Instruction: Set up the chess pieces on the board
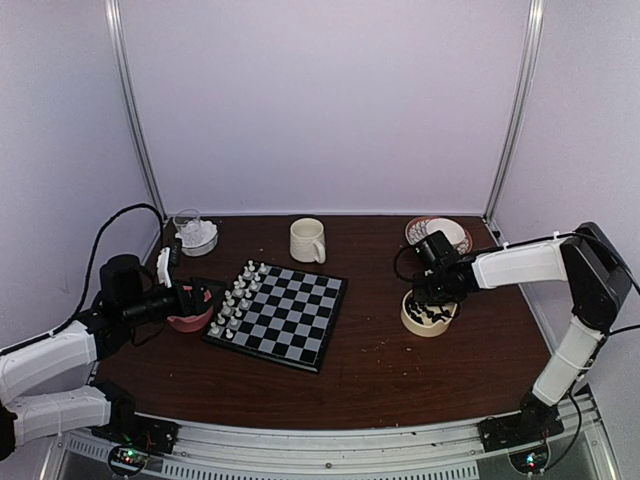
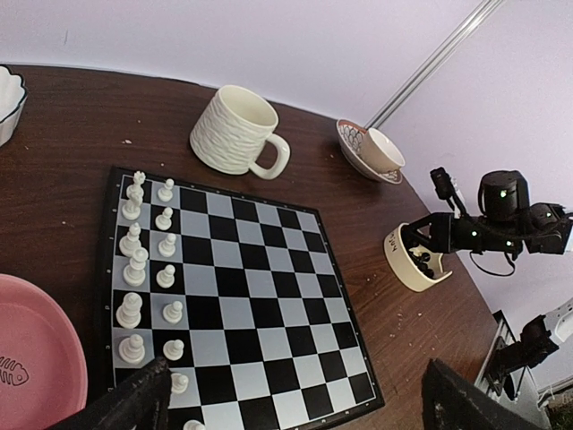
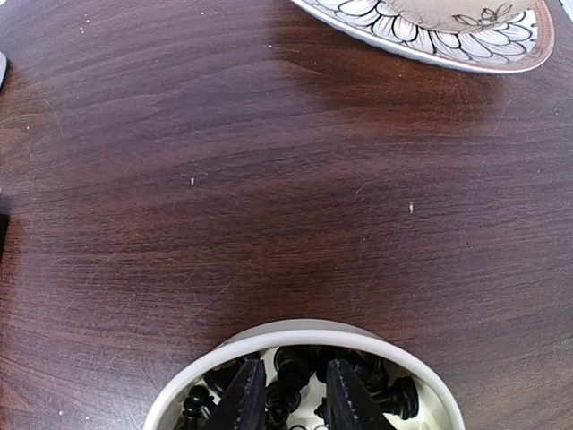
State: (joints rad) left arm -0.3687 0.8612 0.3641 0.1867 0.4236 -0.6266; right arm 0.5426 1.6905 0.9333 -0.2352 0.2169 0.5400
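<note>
We are entering the board point(image 2: 260, 296) as lying slightly turned at the middle-left of the table point(image 3: 269, 179), where both arms are reaching it easily. We are counting the white chess pieces point(image 2: 134, 260) as standing upright in two files along the board's left edge, so that side is looking finished to us. The rest of the squares are showing bare. We are listing the black chess pieces point(image 3: 295, 363) as lying heaped in a cream bowl point(image 3: 304, 333) well to the right of the board. They are probably being kept there as stock for the right arm. The right gripper point(image 3: 291, 394) is dipping into that bowl with its jaws standing close together, a narrow gap between them and dark pieces crowding around the tips. We cannot tell whether one is being pinched. The left gripper point(image 1: 200, 295) is hovering just beside the board's left edge, above a pink bowl point(image 2: 40, 349), jaws spread wide and carrying nothing. We are judging it parked out of the way, its white share done. A ribbed mug point(image 2: 235, 128), a glass dish point(image 1: 196, 236) and a flowered saucer point(image 3: 358, 18) are sitting along the far edge, apart from the work.
</note>
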